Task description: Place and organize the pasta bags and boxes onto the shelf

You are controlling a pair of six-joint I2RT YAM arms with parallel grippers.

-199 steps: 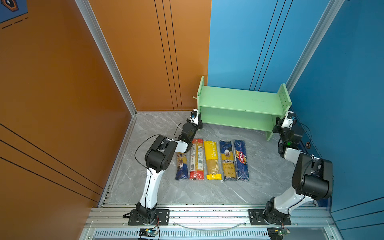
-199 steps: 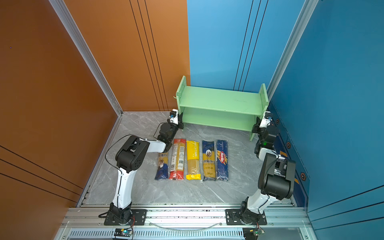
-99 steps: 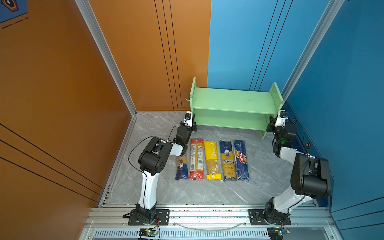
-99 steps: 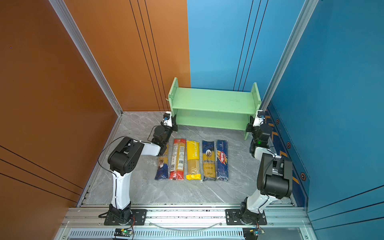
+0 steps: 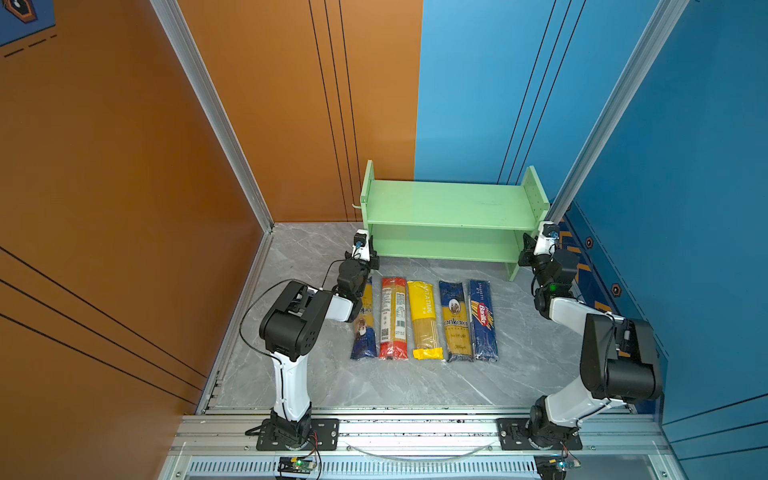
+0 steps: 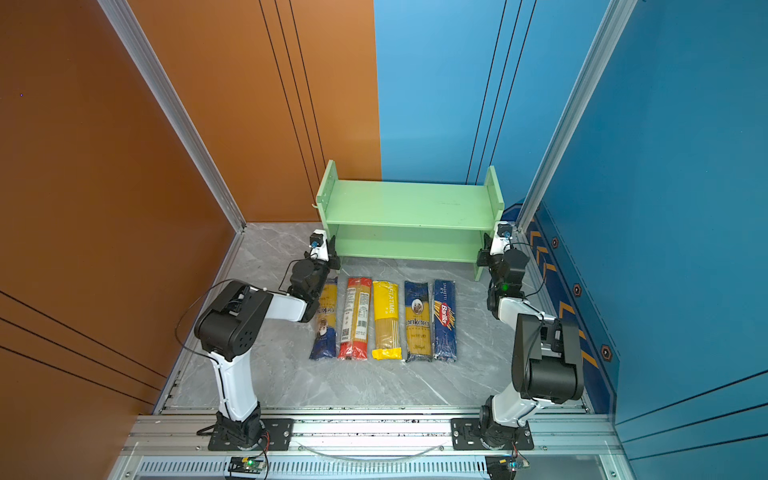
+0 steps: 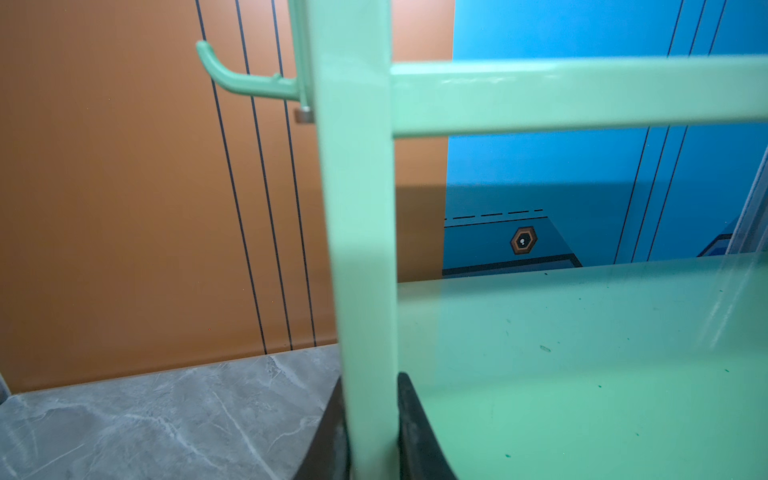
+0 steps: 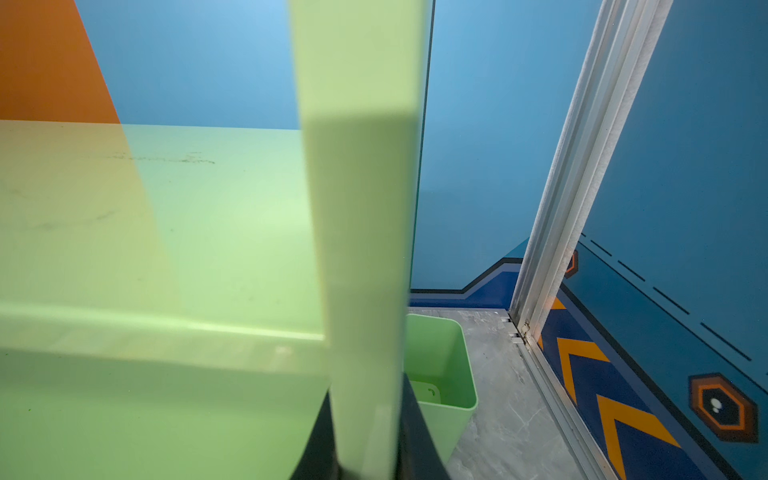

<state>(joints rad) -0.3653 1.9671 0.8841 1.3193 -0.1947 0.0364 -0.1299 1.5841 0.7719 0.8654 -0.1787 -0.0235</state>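
Shelf (image 5: 451,205) stands near the back wall (image 5: 457,83), both tiers bare, with the left gripper (image 5: 371,254) clamped shut on the front edge of its left side panel (image 5: 367,195) and the right gripper (image 5: 524,251) shut on the right panel (image 5: 534,195). Five spaghetti packs (image 5: 424,318) lie flat in a row on the floor (image 5: 316,374) just in front; they are judged light, slippery and brittle inside, so take each across its narrow width near mid-length. The leftmost pack (image 5: 362,336) is partly covered by the left arm (image 5: 291,324), and both wrist views cut off the finger contact.
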